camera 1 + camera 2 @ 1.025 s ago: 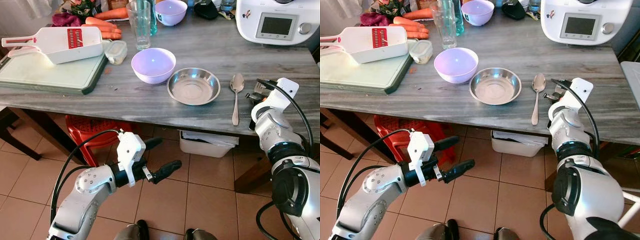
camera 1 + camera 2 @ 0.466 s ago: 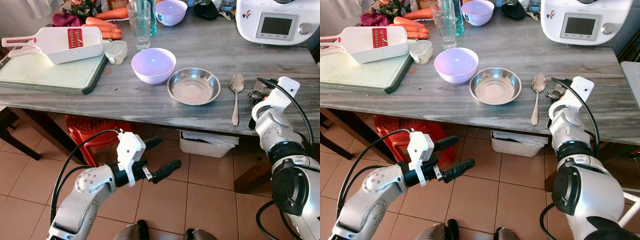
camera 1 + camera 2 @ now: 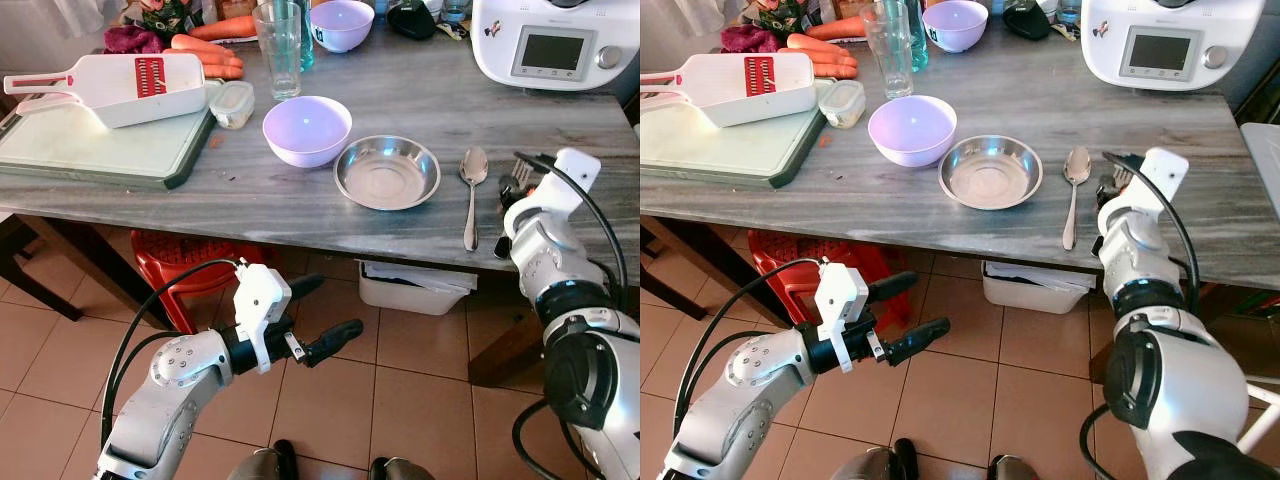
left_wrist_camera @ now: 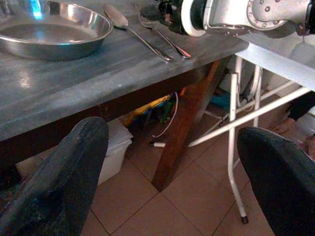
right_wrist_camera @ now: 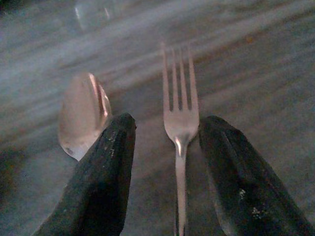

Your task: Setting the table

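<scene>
The right end effector (image 5: pixel 165 167) sits released over the fork (image 5: pixel 179 115), which lies flat on the desk (image 3: pixel 300 205) beside the spoon (image 3: pixel 472 195), right of the steel bowl (image 3: pixel 387 171), forming a place setting. The left end effector (image 3: pixel 318 315) hangs spread in front of the desk.

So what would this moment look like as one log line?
step: fork laid beside spoon | right gripper: open, straddling fork | left gripper: open, idle in front of table
</scene>
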Tool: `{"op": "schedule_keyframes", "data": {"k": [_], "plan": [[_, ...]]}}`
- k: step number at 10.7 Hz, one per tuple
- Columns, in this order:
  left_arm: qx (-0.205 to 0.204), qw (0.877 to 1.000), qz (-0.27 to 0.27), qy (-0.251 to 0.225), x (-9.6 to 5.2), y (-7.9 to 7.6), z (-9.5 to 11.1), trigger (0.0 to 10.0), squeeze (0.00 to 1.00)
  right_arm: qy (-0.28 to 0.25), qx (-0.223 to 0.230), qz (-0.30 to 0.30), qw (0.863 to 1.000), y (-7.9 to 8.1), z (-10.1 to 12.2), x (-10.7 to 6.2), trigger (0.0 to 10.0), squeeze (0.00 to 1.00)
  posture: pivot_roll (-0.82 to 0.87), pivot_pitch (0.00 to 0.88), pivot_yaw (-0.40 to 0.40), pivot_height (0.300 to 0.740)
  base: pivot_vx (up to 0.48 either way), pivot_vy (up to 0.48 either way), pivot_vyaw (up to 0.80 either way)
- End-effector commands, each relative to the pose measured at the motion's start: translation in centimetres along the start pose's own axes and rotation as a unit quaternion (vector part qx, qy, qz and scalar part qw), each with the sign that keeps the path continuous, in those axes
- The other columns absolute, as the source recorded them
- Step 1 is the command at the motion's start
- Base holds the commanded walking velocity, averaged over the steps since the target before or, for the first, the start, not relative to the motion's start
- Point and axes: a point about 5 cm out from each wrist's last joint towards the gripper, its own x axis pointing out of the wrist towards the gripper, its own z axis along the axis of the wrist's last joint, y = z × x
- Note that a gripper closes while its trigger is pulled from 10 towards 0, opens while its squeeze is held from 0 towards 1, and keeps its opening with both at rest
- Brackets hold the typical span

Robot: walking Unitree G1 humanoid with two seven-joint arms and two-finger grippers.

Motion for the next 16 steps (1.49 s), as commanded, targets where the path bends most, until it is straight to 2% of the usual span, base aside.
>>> {"op": "schedule_keyframes", "data": {"k": [1,5,7,8,11,16], "plan": [[-0.001,1.0,0.0,0.007,0.0,-0.2,-0.4,10.0,0.0,-0.017,-0.006,0.006,1.0,0.3,0.9,0.1,10.0,1.0,0.02,0.189,0.034,0.74,0.0,0.0,0.0],[-0.002,1.0,0.001,0.002,0.3,-0.3,-0.4,10.0,0.0,-0.079,-0.016,-0.013,0.997,0.8,2.1,-0.2,10.0,1.0,0.01,0.184,0.027,0.74,0.0,0.0,0.0],[-0.003,1.0,0.003,0.002,0.4,-0.3,-0.4,10.0,0.0,-0.098,-0.058,-0.046,0.992,-0.1,1.3,-1.0,10.0,1.0,0.0,0.185,0.025,0.74,0.0,0.0,0.0],[-0.005,1.0,0.001,0.002,0.4,-0.4,-0.5,10.0,0.0,-0.076,-0.063,-0.071,0.993,-1.0,0.4,-1.3,10.0,1.0,0.0,0.185,0.025,0.74,0.0,0.0,0.0],[-0.007,1.0,-0.001,0.002,0.5,-0.4,-0.5,10.0,0.0,-0.05,-0.073,-0.118,0.989,-2.6,0.3,-1.5,10.0,1.0,-0.01,0.185,0.027,0.74,0.0,0.0,0.0],[-0.006,1.0,0.002,0.007,0.3,-0.4,-0.6,10.0,0.0,0.023,-0.092,-0.117,0.989,-2.9,0.4,-0.7,10.0,1.0,0.0,0.192,0.029,0.74,0.0,0.0,0.0]]}}
